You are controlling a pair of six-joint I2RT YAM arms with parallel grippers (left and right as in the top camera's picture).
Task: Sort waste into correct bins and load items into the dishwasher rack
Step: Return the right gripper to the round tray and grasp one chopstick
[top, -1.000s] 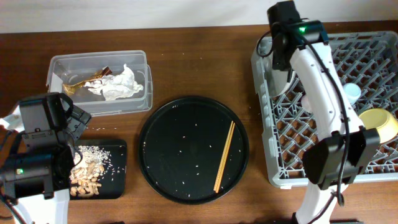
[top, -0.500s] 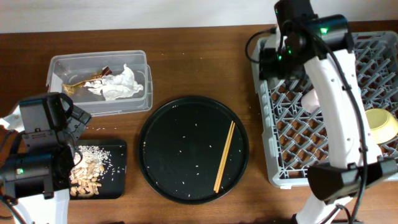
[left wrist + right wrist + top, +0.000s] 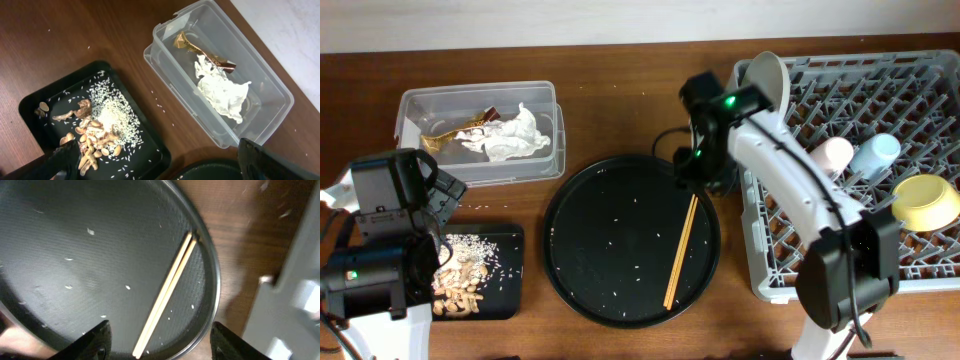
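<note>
- The table [image 3: 620,100] is dark brown wood with visible grain; a pale wall [image 3: 520,20] runs along the top edge of the overhead view.
- A few white rice grains lie scattered on the large round black tray [image 3: 610,260] at centre frame.
- The chopsticks [image 3: 681,250] lie side by side on the right part of that tray, slanting.
- The right gripper [image 3: 162,340] hovers over the tray's upper right, its fingers set wide and empty.
- The left gripper [image 3: 162,157], at lower left, is spread wide, holding nothing.
- The clear tub [image 3: 420,100], upper left, holds the white tissue [image 3: 515,138] and the foil wrapper [image 3: 460,132].
- The black rectangular tray [image 3: 510,270], lower left, carries the food scraps [image 3: 460,275].
- The dishwasher rack [image 3: 790,250] fills the right side, with the plate [image 3: 770,80] on edge at its upper left corner, the pink cup [image 3: 832,155] and blue cup [image 3: 875,152] mid-rack, and the yellow-green bowl [image 3: 927,200] at the right edge.
</note>
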